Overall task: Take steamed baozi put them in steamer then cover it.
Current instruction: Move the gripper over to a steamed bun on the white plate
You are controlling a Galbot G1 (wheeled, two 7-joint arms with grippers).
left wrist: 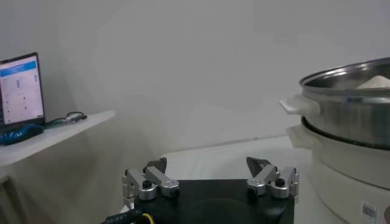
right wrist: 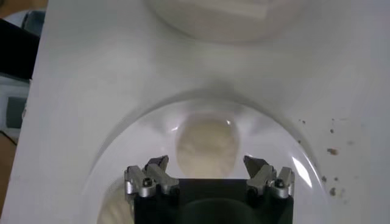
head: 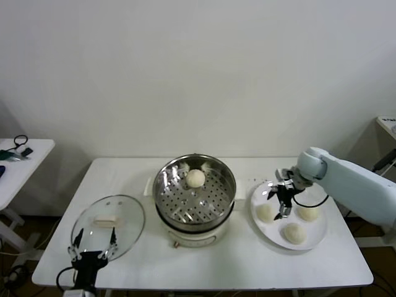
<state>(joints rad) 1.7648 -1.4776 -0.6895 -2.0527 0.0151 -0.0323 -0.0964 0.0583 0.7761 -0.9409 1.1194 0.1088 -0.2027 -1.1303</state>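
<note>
One baozi (head: 196,178) lies on the perforated tray of the steel steamer (head: 166,180) at the table's middle. Three more baozi sit on the white plate (head: 318,237) to the right: one at the left (head: 266,212), one at the back right (head: 308,212), one at the front (head: 293,232). My right gripper (head: 280,199) is open and hovers just above the left one, which shows between the fingers in the right wrist view (right wrist: 206,145). The glass cover (head: 109,224) with its cream handle lies flat at the table's left. My left gripper (head: 93,246) is open and empty at the cover's front edge.
The steamer's side (left wrist: 350,119) shows in the left wrist view. A side table (head: 18,161) with cables stands at the far left. The table's front edge runs just below the cover and the plate.
</note>
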